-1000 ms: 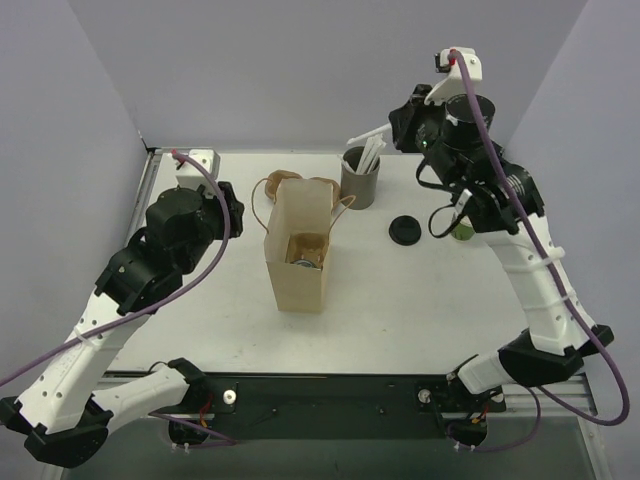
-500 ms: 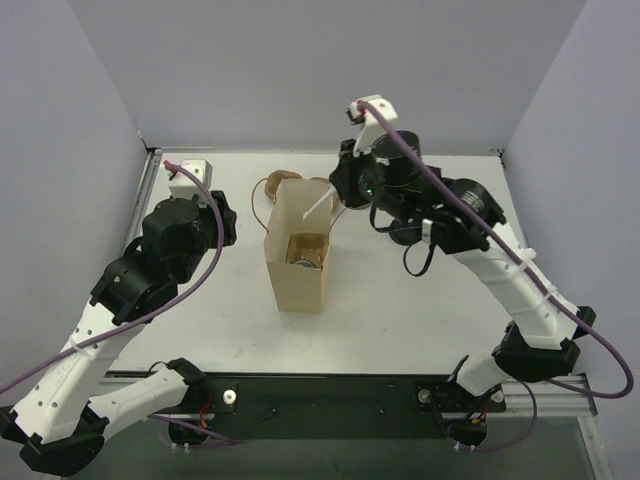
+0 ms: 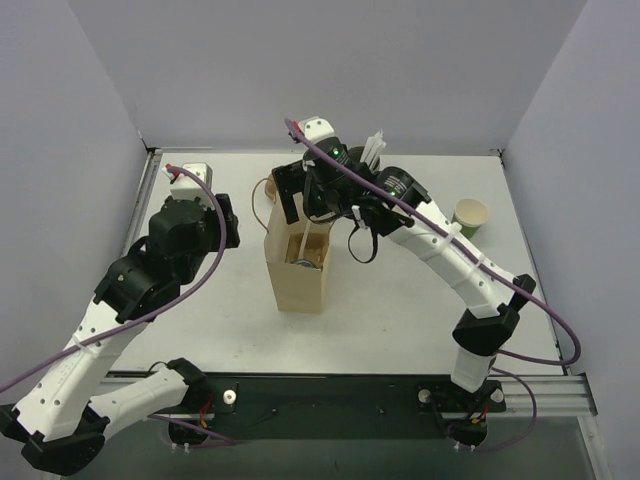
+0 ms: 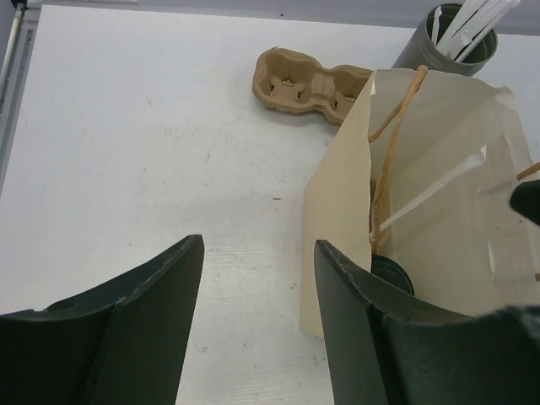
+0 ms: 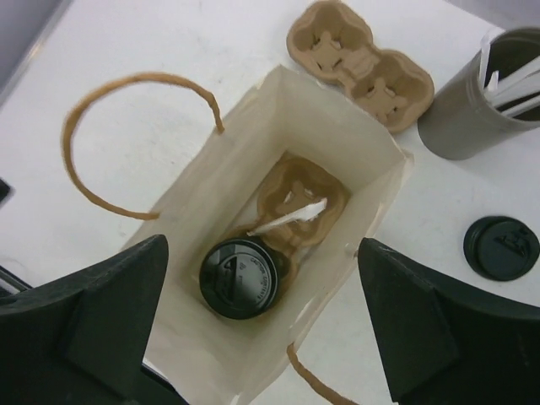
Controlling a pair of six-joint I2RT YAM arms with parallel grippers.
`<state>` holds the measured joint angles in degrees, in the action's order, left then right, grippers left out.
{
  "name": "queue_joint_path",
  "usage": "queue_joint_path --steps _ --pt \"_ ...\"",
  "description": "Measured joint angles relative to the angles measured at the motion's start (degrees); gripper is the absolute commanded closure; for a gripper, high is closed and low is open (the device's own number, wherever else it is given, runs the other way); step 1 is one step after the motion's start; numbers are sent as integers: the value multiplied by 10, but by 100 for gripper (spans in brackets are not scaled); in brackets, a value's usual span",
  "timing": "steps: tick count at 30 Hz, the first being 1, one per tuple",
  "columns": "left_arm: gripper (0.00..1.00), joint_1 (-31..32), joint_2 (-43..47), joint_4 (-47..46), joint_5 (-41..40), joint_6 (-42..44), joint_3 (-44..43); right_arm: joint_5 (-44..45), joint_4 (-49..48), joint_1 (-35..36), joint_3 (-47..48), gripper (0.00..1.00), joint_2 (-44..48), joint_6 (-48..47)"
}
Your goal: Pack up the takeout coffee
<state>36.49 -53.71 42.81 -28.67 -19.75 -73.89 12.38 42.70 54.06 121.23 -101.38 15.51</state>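
Observation:
An open paper bag (image 3: 295,270) stands mid-table. Inside it a cup with a round black lid (image 5: 240,278) sits in a cardboard carrier, and a white straw (image 5: 291,218) lies loose across that carrier. My right gripper (image 5: 261,253) hovers above the bag's mouth, open and empty. A small green paper cup (image 3: 470,215) stands lidless at the right, and a loose black lid (image 5: 500,247) lies on the table right of the bag. My left gripper (image 4: 258,245) is open and raised beside the bag's left wall (image 4: 337,228), apart from it.
A second cardboard carrier (image 4: 312,82) lies behind the bag. A grey cup of white straws (image 5: 481,93) stands at the back, right of it. The bag's rope handles (image 5: 126,143) hang outward. Grey walls close in the table's back and sides.
My right arm swung left from the grey straw cup to above the bag, opened, and the straw it carried now lies inside. My left gripper opened wider.

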Motion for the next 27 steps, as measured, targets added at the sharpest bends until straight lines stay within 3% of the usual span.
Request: queue_joint_path --steps 1,2,10,19,27 --pt "11 0 -1 1 -1 -2 0 -2 3 -2 14 1 0 0" --pt "8 -1 -2 3 -1 -3 0 -3 3 -3 29 0 0 2" --pt "6 -10 -17 29 -1 -26 0 2 2 -85 25 0 92 52" --pt "5 -14 -21 105 -15 -94 -1 37 13 -202 -223 0 324 138" --pt "4 -17 -45 158 -39 -135 -2 28 26 -214 -311 0 350 182"
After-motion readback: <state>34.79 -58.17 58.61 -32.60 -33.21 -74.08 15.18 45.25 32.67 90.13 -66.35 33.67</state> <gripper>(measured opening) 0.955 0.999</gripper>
